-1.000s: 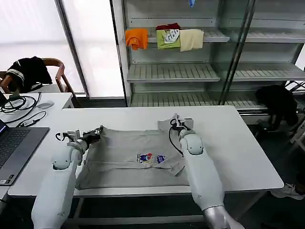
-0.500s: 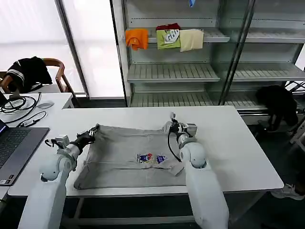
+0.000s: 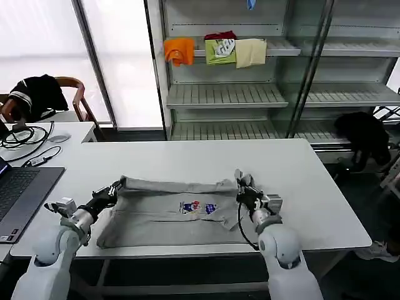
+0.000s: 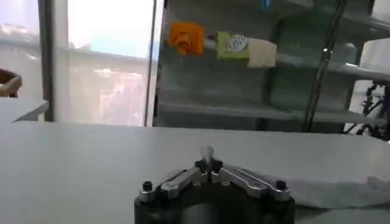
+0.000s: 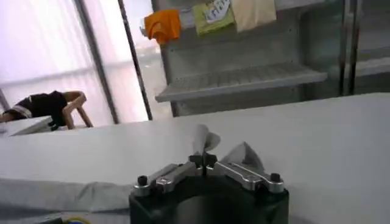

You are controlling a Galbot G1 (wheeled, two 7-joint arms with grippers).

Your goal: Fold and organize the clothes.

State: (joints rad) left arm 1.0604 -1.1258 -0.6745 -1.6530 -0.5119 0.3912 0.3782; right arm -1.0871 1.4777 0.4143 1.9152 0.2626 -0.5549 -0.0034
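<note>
Light grey cotton, that is the shirt (image 3: 175, 209) I am working on; it lies on the white desk (image 3: 312, 187), near the front edge, with its small multicolour chest print (image 3: 199, 207) facing up. The far edge of the shirt is lifted and rolled toward me, so it makes a thick fold from corner to corner. My left hand (image 3: 111, 190) is at the left end of this fold and pinches the cloth there. In the left wrist view I see the left hand's fingers (image 4: 207, 163) pressed together on a small peak of fabric. My right hand (image 3: 242, 192) is at the right end of the fold, and in the right wrist view its fingers (image 5: 203, 159) are also pressed together on a tuft of the shirt. Behind the desk stands a metal shelf (image 3: 231, 94), with orange, green and cream folded garments (image 3: 215, 50) on an upper level. At the left, a laptop (image 3: 19, 194) lies on a second desk.
</note>
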